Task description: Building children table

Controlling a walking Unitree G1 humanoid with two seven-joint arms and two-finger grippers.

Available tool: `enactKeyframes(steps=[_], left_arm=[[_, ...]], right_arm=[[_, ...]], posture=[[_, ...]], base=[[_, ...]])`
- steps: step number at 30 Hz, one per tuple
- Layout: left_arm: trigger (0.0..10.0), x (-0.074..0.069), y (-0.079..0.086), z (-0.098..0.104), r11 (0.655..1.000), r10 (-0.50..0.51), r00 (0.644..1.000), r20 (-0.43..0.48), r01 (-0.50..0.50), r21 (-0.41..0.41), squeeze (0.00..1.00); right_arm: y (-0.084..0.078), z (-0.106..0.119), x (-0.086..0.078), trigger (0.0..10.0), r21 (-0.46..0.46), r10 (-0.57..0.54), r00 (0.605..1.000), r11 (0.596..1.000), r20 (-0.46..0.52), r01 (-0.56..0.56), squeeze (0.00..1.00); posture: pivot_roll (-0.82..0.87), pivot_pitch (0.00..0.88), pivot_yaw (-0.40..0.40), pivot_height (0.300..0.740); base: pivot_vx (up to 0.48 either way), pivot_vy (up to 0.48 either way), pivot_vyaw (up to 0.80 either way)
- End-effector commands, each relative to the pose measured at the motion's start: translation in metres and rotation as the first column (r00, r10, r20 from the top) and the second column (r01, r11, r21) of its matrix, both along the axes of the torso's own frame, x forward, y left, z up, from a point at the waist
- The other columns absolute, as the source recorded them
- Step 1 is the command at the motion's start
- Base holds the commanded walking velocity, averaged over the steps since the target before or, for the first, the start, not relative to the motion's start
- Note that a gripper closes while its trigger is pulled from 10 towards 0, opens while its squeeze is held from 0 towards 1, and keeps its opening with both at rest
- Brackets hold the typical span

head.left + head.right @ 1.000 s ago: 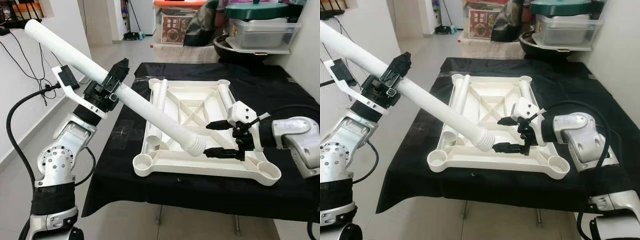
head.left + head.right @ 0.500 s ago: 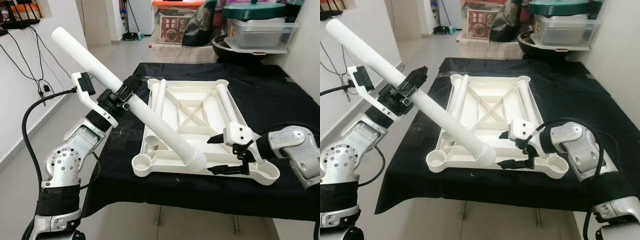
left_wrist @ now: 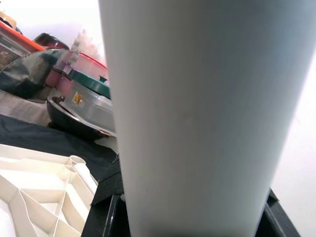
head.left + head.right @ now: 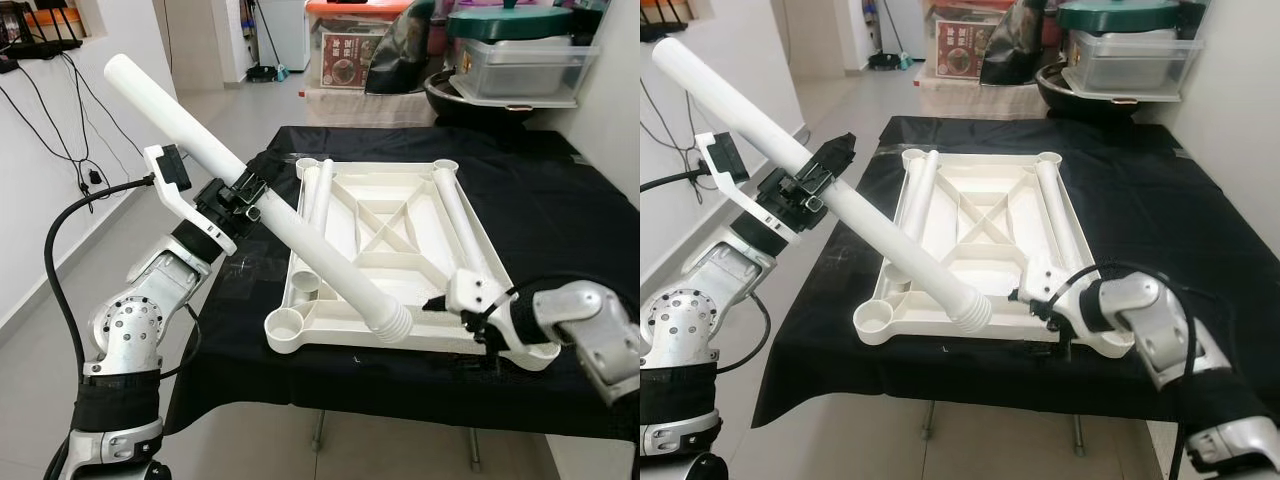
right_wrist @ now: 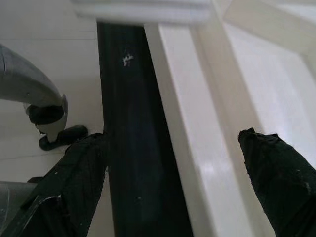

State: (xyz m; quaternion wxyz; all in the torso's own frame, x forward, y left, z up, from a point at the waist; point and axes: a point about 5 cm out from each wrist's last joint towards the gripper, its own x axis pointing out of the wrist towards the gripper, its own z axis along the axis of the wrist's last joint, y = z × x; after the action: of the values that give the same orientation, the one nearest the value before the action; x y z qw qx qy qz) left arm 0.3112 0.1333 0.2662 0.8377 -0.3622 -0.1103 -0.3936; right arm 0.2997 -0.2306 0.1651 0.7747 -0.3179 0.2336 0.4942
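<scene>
An upside-down white children's tabletop [image 4: 384,262] lies on the black-draped table. My left gripper [image 4: 236,191] is shut on a long white leg tube [image 4: 300,236], held slanted, its ribbed end [image 4: 393,324] hanging over the tabletop's front rim near the middle. The tube [image 3: 197,118] looms large in the left wrist view. My right gripper [image 4: 462,318] is open at the front rim, near the front-right corner. In the right wrist view its fingers [image 5: 74,182] straddle the rim [image 5: 197,148]. Three more white legs [image 4: 322,195] [image 4: 455,215] lie inside the tabletop.
The black cloth [image 4: 560,200] covers the table past the tabletop on all sides. Lidded bins and a dark bowl [image 4: 520,60] crowd the far right. A white wall with hanging cables [image 4: 60,130] runs along the left, with open floor [image 4: 250,110] beyond.
The left arm tilted the leg tube steeper and brought its ribbed end toward the front rim. The right gripper dropped from above the tabletop onto its front edge.
</scene>
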Motion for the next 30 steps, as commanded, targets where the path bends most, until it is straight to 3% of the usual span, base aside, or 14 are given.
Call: enactKeyframes(steps=[1, 6, 8, 12, 21, 30], left_arm=[[10.0, 0.0, -0.002, -0.007, 1.0, 0.004, 1.0, -0.022, -0.004, 0.012, 0.0], [10.0, -0.001, -0.004, -0.011, 1.0, 0.0, 1.0, -0.028, 0.001, 0.021, 0.0], [10.0, 0.0, -0.006, -0.013, 1.0, -0.01, 0.999, -0.036, 0.011, 0.028, 0.0], [10.0, 0.001, -0.009, -0.014, 0.999, -0.022, 0.999, -0.037, 0.023, 0.031, 0.0], [10.0, 0.003, -0.009, -0.018, 0.999, -0.02, 0.999, -0.042, 0.022, 0.045, 0.0], [10.0, 0.003, -0.011, -0.019, 0.999, -0.024, 0.999, -0.042, 0.026, 0.046, 0.0]], right_arm=[[-0.001, -0.005, -0.001, 10.0, -0.004, -0.025, 1.0, 1.0, -0.017, 0.025, 1.0], [-0.005, 0.001, 0.001, 10.0, 0.023, -0.062, 0.998, 0.998, -0.015, 0.062, 1.0], [-0.011, 0.018, 0.005, 10.0, 0.069, -0.105, 0.994, 0.992, 0.01, 0.104, 1.0], [-0.011, 0.03, 0.008, 10.0, 0.102, -0.131, 0.991, 0.987, 0.031, 0.127, 1.0], [0.01, 0.051, -0.005, 10.0, 0.196, 0.0, 1.0, 0.981, 0.027, -0.006, 1.0], [0.026, 0.065, -0.004, 10.0, 0.252, 0.045, 0.997, 0.966, 0.059, -0.058, 1.0]], posture=[[-0.07, 0.0, 0.026, 0.74], [-0.07, 0.0, 0.03, 0.74], [-0.08, 0.0, 0.036, 0.74], [-0.08, 0.0, 0.036, 0.74], [-0.1, 0.0, 0.039, 0.74], [-0.1, 0.0, 0.037, 0.74]], base=[[0.0, 0.0, 0.0], [0.0, 0.0, 0.0], [0.0, 0.0, 0.0], [0.0, 0.0, 0.0], [0.0, 0.0, 0.0], [0.0, 0.0, 0.0]])
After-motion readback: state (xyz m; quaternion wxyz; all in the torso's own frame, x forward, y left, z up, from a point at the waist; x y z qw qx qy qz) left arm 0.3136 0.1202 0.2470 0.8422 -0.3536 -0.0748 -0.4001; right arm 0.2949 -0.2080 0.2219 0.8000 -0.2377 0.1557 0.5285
